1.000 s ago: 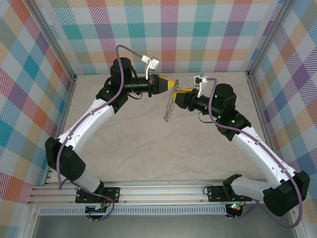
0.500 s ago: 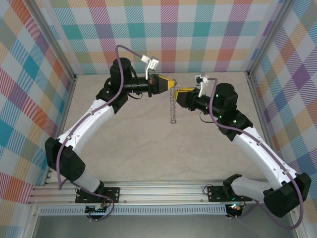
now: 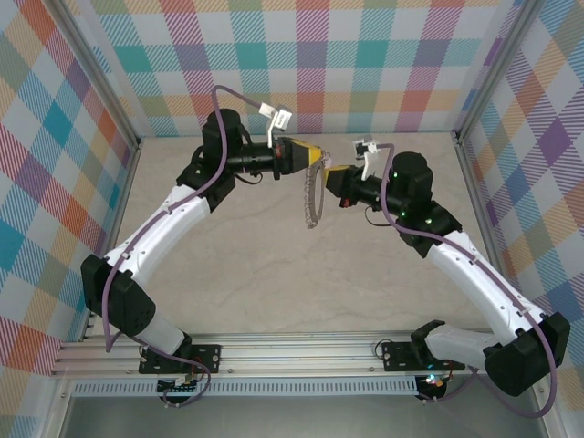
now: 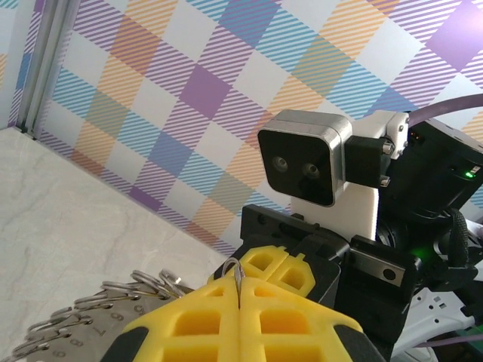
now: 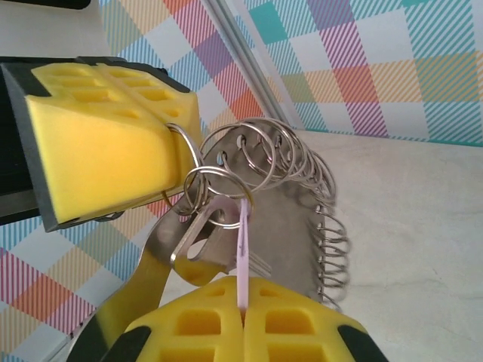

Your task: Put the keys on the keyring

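The left gripper (image 3: 313, 157) has its yellow fingers pressed together on one thin wire loop of the keyring (image 3: 313, 203), whose row of silver rings hangs above the table (image 3: 274, 274). Facing it, just beside, the right gripper (image 5: 243, 317) pinches the lilac key (image 5: 243, 260) edge-on, its top touching a small ring. Digits are stamped along the metal strip (image 4: 94, 323) (too blurred to read).
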